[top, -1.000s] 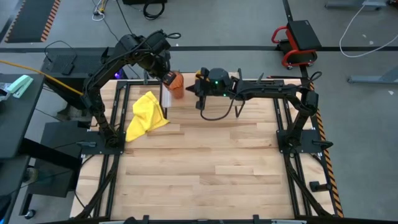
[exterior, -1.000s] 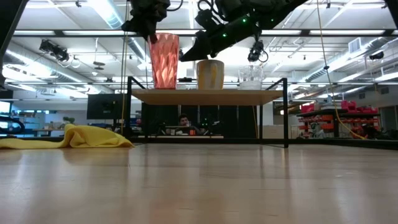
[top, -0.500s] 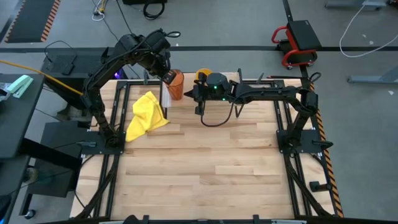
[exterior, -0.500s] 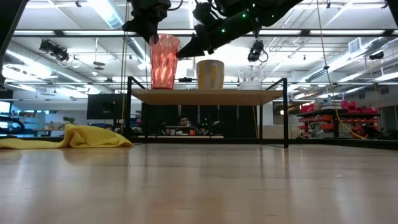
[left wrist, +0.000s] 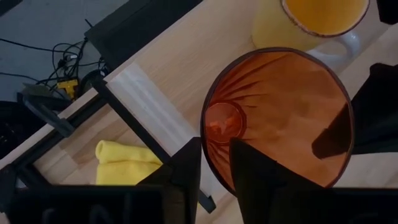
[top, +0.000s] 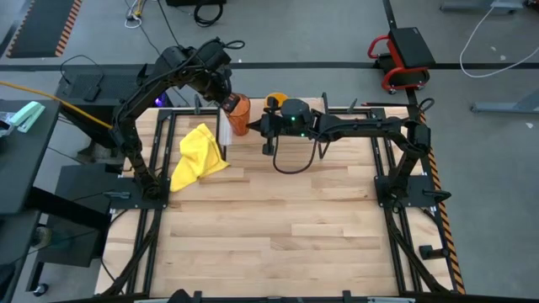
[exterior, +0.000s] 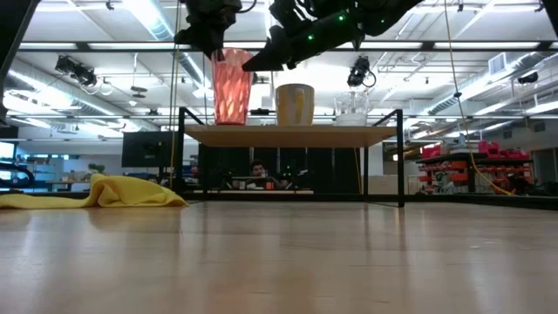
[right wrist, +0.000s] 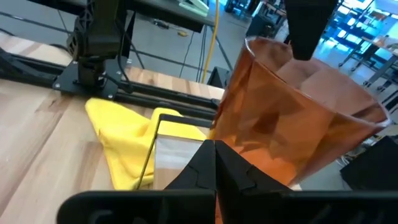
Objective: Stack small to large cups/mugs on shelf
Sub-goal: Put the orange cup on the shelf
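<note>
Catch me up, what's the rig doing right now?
The left gripper is part open astride the rim of the tall ribbed orange tumbler, which stands at one end of the low light-wood shelf. The orange mug with a white handle sits next along the shelf, then the small clear cup. The right gripper, shut, hangs just beside the tumbler. A crumpled yellow cloth lies on the wooden table.
</note>
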